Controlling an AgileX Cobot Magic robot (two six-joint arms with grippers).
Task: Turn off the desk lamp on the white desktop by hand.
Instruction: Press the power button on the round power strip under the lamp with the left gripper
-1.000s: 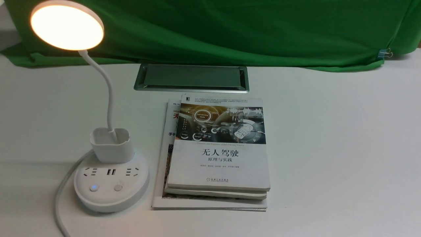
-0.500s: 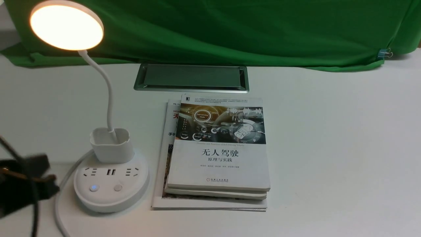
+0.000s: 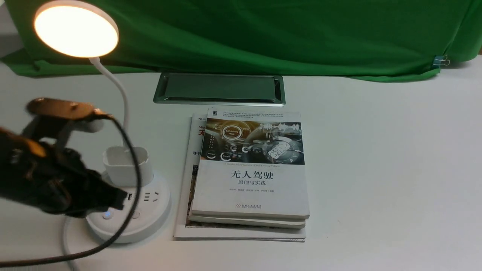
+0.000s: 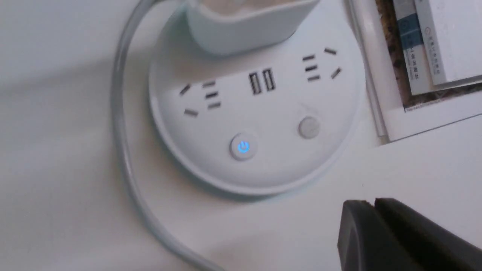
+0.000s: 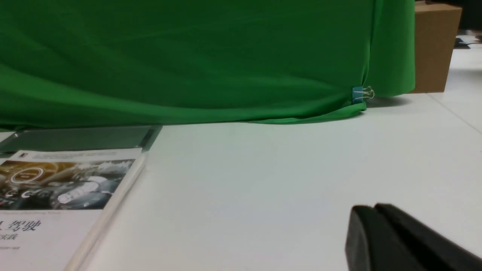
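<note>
From the front, the black left hand (image 3: 117, 198) reaches in low from the surface's (image 3: 376, 169) left edge. Its tip hangs over the round base of the desk lamp (image 3: 145, 222), which stands near the left near corner with its disc head glowing. The top book (image 3: 250, 165) reads "无人驾驶 原理与实践".

The left wrist view shows the left hand's (image 4: 371, 205) fingers pressed together, clear of the base, whose power button (image 4: 243, 146) shines blue.

In the right wrist view, the right hand (image 5: 372, 209) is pressed together and empty over the bare surface beside the book.
</note>
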